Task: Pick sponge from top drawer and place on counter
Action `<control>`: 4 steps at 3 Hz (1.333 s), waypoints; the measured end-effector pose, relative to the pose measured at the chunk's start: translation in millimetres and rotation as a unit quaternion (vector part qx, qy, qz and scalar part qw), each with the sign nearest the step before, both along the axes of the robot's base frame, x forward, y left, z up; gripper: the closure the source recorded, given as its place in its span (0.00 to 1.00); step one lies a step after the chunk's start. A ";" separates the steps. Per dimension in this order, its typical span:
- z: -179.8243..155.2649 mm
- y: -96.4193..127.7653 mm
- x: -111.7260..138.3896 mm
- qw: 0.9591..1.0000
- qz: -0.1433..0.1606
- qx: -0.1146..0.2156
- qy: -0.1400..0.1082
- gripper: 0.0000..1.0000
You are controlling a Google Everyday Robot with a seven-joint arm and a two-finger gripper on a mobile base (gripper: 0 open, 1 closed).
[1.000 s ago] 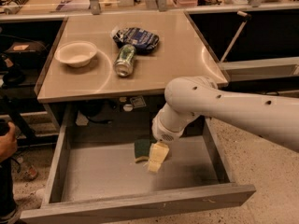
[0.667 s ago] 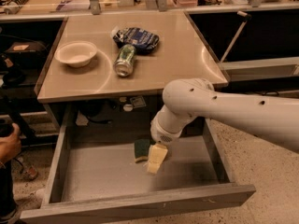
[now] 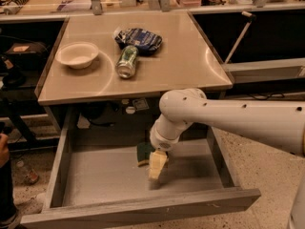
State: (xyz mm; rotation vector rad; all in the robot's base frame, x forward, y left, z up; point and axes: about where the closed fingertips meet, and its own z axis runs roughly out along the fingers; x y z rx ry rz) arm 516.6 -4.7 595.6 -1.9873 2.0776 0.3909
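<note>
1 counter; 1 top drawer pulled open below its near edge; 1 white arm reaching in under the near-right corner; 1 bowl by the left edge, 1 crumpled bag near the far edge, 1 can just in front of it. 1 gripper low in the drawer, against or just beside the sponge; its grip state cannot be told. Risk: a shallow hold on soft foam may drop the sponge on lifting, or the arm may strike the tabletop's near edge.

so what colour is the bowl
The bowl is off-white, seen in the camera view; the gripper sits in the top drawer beside the sponge.
</note>
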 end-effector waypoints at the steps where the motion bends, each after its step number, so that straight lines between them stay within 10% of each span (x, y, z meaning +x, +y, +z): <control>1: 0.0 0.0 0.0 1.000 0.000 0.000 0.000 0.18; 4: 0.0 0.0 -0.1 1.000 0.000 0.000 0.000 0.88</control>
